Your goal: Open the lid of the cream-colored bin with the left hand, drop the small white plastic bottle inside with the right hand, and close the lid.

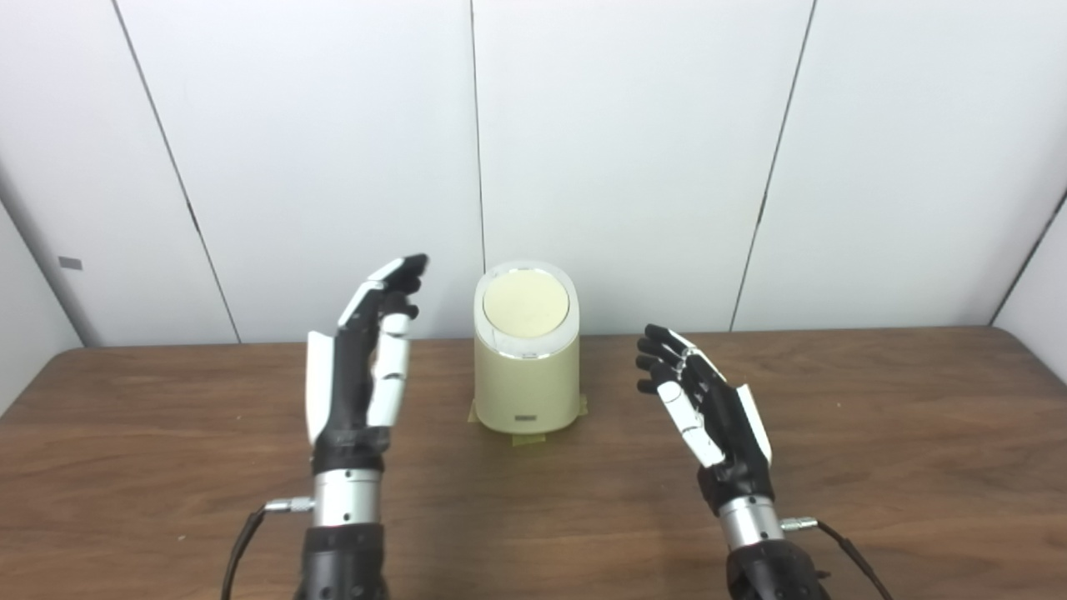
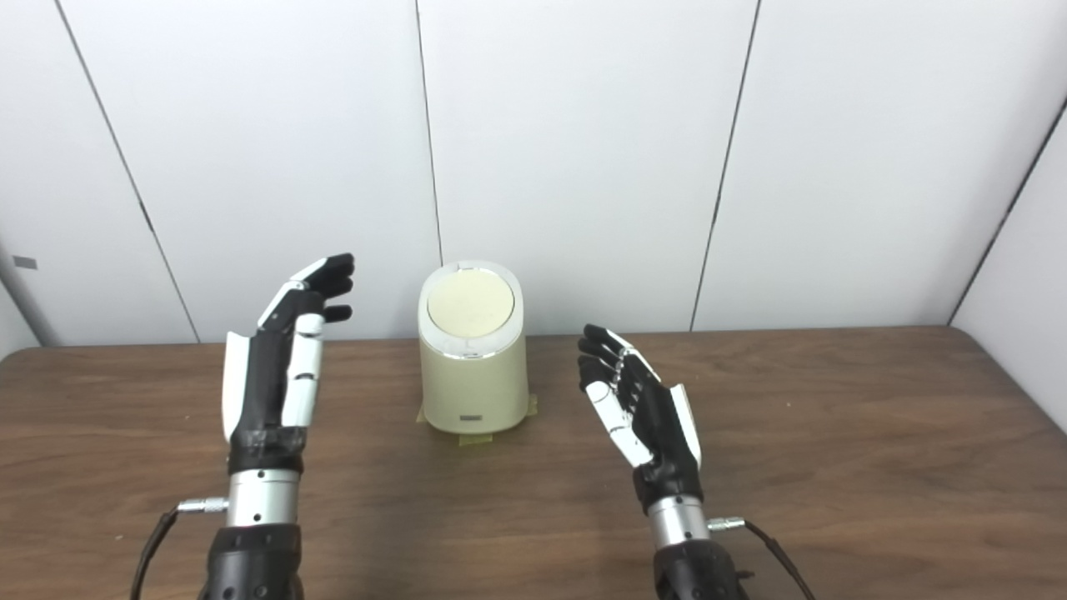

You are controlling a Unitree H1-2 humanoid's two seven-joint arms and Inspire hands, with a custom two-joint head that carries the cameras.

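Bin [image 1: 526, 375], cream-colored, stands upright mid-bench near the wall, its lid [image 1: 526, 303] closed. Left hand [image 1: 364, 367] and right hand [image 1: 704, 404] are raised on either side, fingers spread, empty, above the wooden bench [image 1: 875, 433].

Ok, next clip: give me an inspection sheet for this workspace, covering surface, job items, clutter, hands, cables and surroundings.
Surface: brown wooden table, bare apart from the bin.
Job's things: cream-colored bin stands upright near the table's back edge, between the hands; its lid is shut; tape tabs show at its base. No small white bottle seen in either view.
Clutter: nothing seen.
Hands: left hand open, raised, holding nothing, left of the bin; right hand open, holding nothing, right of the bin. Neither touches the bin.
Cables: a black cable leaves the left wrist, another the right wrist.
Surroundings: white wall panels with dark seams behind the table.
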